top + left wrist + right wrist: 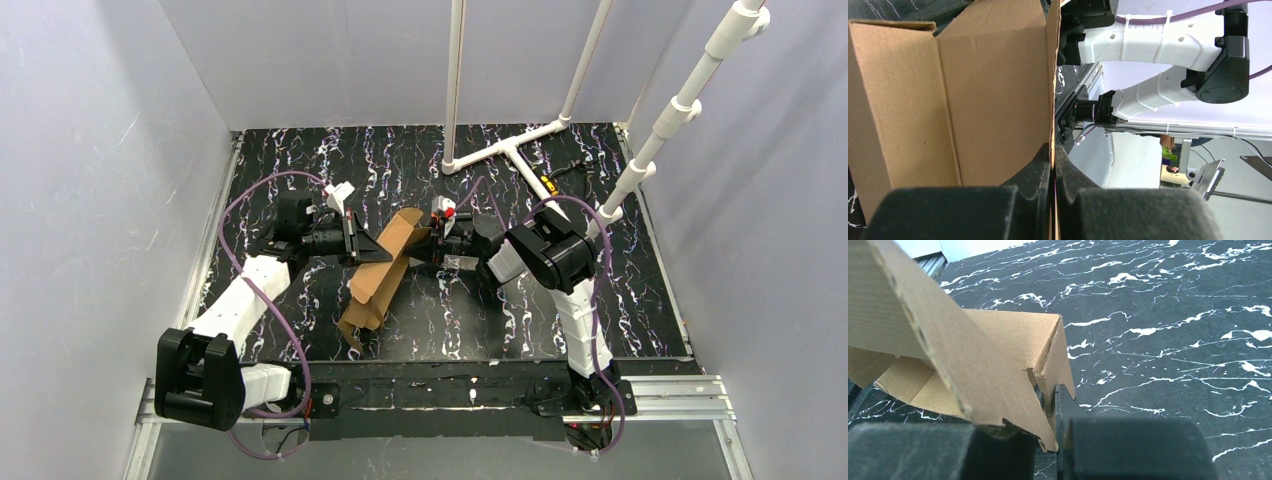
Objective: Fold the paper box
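One paper box (pixel 383 268) sits at the centre of the top view, partly folded and tilted, with its lower end down on the table (pixel 640 300) and its upper end raised between the two grippers. It is plain brown corrugated cardboard, matte and unprinted, with creased fold lines and rough die-cut edges. In the right wrist view one panel shows a row of small perforation nicks along its edge, and a triangular corner pocket has formed where two walls meet.

Two arms reach in, the left arm (pixel 240 300) from the lower left and the right arm (pixel 575 310) from the lower right, both in white shells with black joints. Each carries a looping purple cable (pixel 262 188).

The left gripper (pixel 1053 156) is clenched on a thin cardboard panel seen edge-on, its two black fingers pressed flat against either face. The right gripper (pixel 1049 401) grasps the box too, its dark fingers pinching the wall at the folded corner.

The tabletop is black with white marble-like veins, smooth and slightly glossy. At the upper right of the top view stand three white plastic pipes (pixel 455 80), round and jointed, two rising from a T-shaped base (pixel 500 150) lying on the table.
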Controlling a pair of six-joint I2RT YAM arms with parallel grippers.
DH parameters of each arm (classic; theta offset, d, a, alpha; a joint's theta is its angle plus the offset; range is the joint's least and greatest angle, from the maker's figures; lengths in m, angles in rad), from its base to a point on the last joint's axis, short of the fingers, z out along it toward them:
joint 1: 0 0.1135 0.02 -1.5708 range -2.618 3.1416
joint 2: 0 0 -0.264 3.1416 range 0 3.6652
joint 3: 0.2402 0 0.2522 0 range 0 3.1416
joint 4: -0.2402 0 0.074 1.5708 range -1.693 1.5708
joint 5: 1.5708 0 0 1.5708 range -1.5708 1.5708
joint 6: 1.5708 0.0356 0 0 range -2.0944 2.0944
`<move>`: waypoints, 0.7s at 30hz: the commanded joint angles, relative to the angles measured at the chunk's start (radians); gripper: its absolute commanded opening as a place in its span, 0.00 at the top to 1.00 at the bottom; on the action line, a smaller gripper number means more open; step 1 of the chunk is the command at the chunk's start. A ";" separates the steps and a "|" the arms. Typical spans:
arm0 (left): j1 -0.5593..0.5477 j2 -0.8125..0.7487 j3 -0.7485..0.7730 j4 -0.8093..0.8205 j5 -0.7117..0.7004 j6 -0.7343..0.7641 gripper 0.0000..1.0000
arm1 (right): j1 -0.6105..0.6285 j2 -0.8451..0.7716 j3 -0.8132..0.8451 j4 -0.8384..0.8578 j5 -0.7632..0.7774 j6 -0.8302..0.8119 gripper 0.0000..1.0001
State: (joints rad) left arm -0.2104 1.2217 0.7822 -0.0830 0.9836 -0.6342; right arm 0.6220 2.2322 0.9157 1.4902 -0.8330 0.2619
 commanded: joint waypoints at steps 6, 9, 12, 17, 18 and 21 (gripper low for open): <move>0.022 -0.015 0.072 -0.003 0.013 -0.023 0.89 | -0.002 -0.201 -0.171 0.179 0.000 -0.072 0.99; 0.022 -0.016 0.072 0.028 0.014 -0.049 0.75 | -0.002 -0.374 -0.186 -0.235 0.029 -0.261 0.99; 0.023 -0.016 0.067 0.049 0.017 -0.057 0.60 | -0.003 -0.534 -0.141 -0.804 0.076 -0.524 0.99; 0.024 -0.037 0.057 0.055 0.005 -0.041 0.34 | -0.007 -0.678 -0.010 -1.434 0.191 -0.754 0.99; 0.025 -0.046 0.056 0.055 -0.006 -0.038 0.29 | -0.007 -0.698 0.006 -1.509 0.209 -0.786 0.99; 0.031 -0.085 0.063 0.030 -0.065 -0.007 0.19 | -0.010 -0.753 0.042 -1.693 0.294 -0.835 0.99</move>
State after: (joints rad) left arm -0.1913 1.2087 0.8295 -0.0418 0.9722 -0.6865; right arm 0.6155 1.5455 0.9020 0.2558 -0.6559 -0.4023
